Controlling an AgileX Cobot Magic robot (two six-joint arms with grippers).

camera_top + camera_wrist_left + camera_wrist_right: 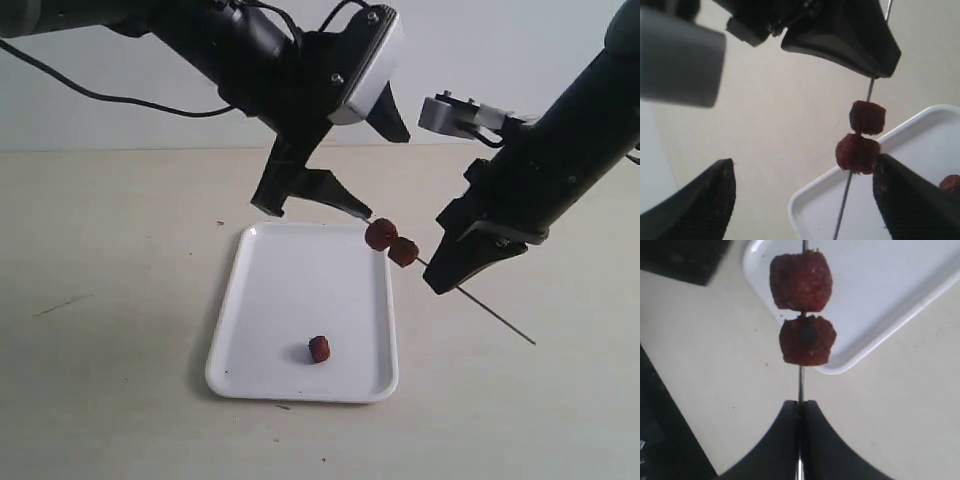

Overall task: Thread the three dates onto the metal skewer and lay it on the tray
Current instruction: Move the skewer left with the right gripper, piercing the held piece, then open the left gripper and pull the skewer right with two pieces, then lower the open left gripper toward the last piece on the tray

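Note:
Two dates (380, 234) (403, 251) sit threaded side by side on the metal skewer (490, 316), which slants over the right rim of the white tray (280, 290). My right gripper (446, 282) is shut on the skewer just below them. A third date (319, 348) lies loose on the tray. My left gripper (312, 205) hangs open above the tray's far edge, one fingertip (358, 209) close beside the upper date. The left wrist view shows the dates (867, 117) (857, 152) by that finger (910, 200). The right wrist view shows the dates (801, 281) (807, 340) above the shut gripper (801, 407).
The tray lies on a beige table (110, 300). A black cable (90, 92) trails from the left arm at the back left. The skewer's free end (530, 341) points down toward the table right of the tray.

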